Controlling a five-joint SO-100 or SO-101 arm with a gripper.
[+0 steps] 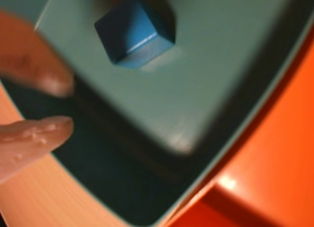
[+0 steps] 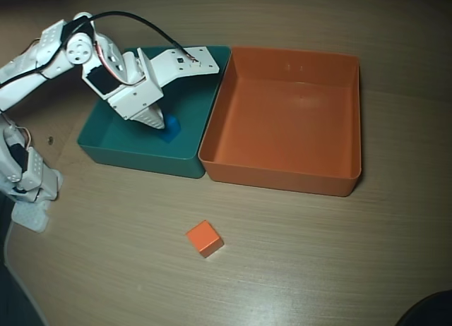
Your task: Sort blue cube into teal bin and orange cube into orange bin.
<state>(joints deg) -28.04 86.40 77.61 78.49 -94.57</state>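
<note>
The blue cube lies on the floor of the teal bin, free of the fingers. My gripper is almost closed, and its two orange fingertips come in from the left of the wrist view, apart from the cube. In the overhead view my gripper reaches down into the teal bin, and the blue cube peeks out beside its tip. The orange cube sits on the table in front of the bins. The orange bin stands against the teal bin's right side and holds nothing.
The white arm's base is clamped at the table's left edge, and a black cable arcs over the arm. The wooden table extends in front of the bins. The orange bin's wall shows at the right of the wrist view.
</note>
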